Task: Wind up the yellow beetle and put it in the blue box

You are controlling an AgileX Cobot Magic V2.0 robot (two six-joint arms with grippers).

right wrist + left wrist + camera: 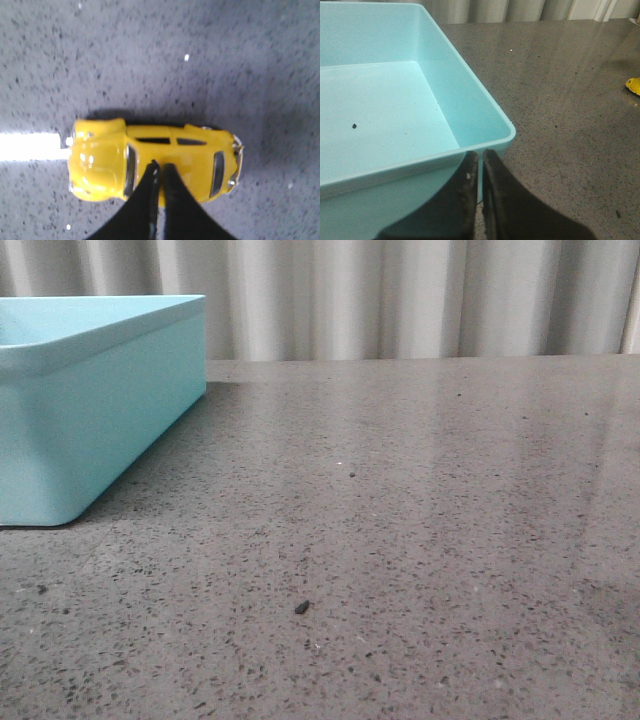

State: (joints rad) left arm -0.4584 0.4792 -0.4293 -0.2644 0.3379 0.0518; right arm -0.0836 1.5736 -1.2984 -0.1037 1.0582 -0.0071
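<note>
Hovering right gripper (161,167), fingers together, directly above yellow beetle (152,160), touching or not unclear | beetle lies on speckled grey table (420,540) | left gripper (481,157), fingers together, at near corner of blue box (470,107) | box far left, holding only a dark speck (354,126)

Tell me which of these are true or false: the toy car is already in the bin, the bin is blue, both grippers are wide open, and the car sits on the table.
1. The yellow beetle is inside the blue box. False: the box holds only a dark speck.
2. The box is light blue. True.
3. The left gripper and right gripper are wide open. False: both look shut.
4. The beetle rests on the speckled table. True.
</note>
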